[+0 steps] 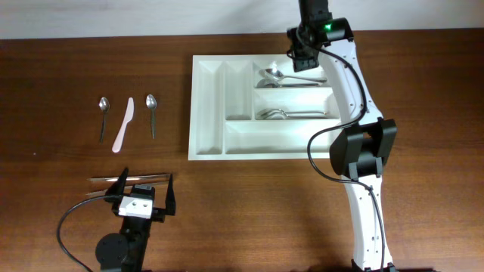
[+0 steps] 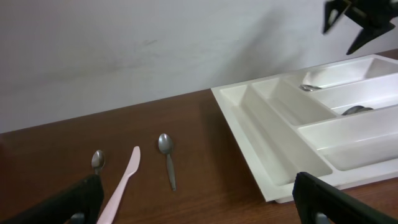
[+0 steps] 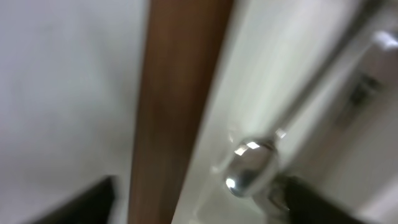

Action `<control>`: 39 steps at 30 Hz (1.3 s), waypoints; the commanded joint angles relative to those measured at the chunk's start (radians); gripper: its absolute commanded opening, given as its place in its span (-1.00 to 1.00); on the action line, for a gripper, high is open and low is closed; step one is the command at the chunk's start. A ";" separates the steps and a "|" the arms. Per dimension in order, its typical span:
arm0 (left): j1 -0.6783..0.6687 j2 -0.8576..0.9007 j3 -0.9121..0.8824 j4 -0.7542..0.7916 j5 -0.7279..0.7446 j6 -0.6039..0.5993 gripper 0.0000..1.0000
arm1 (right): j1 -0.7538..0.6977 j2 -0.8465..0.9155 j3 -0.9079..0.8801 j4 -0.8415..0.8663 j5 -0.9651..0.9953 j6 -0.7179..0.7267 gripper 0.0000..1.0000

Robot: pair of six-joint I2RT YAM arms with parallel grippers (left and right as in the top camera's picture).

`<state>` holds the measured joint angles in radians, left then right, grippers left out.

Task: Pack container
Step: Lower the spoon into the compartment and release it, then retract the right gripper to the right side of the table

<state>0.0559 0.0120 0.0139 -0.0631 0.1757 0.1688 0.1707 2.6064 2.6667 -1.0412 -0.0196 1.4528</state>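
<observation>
Your right gripper [image 1: 301, 54] hangs, jaws apart, over a spoon [image 1: 291, 76] in the tray [image 1: 208, 113], far slot. Next I'd send your left gripper [image 1: 147, 181], jaws wide too, for the pink knife [image 1: 123, 126].

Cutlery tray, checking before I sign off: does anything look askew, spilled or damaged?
Nothing stands out. The tray looks intact, spoons lie lengthwise in two compartments, and the pink knife and two loose spoons lie tidily beside it.

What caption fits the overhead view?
Right arm reaches over the white tray; two spoons and a pink knife lie outside.
</observation>
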 commanded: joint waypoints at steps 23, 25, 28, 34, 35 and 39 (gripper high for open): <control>0.006 -0.007 -0.005 -0.002 -0.007 0.013 0.99 | -0.491 -0.087 0.457 -0.658 0.047 -1.411 0.97; 0.006 -0.007 -0.005 -0.002 -0.007 0.013 0.98 | -0.492 -0.096 0.438 -0.658 0.043 -1.424 0.97; 0.006 -0.007 -0.005 -0.001 -0.007 0.013 0.98 | -0.494 -0.096 0.428 -0.658 0.039 -1.424 0.97; 0.006 -0.007 -0.005 -0.002 -0.007 0.013 0.98 | -0.492 -0.123 0.284 -0.658 0.039 -1.454 0.97; 0.006 -0.007 -0.005 -0.002 -0.007 0.013 0.98 | -0.492 -0.136 0.231 -0.658 0.039 -1.454 0.97; 0.006 -0.007 -0.005 -0.002 -0.007 0.013 0.98 | -0.493 -0.172 0.033 -0.658 0.041 -1.480 0.97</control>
<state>0.0559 0.0120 0.0139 -0.0631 0.1757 0.1688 -0.3183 2.4924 2.8178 -1.6928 0.0040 0.0135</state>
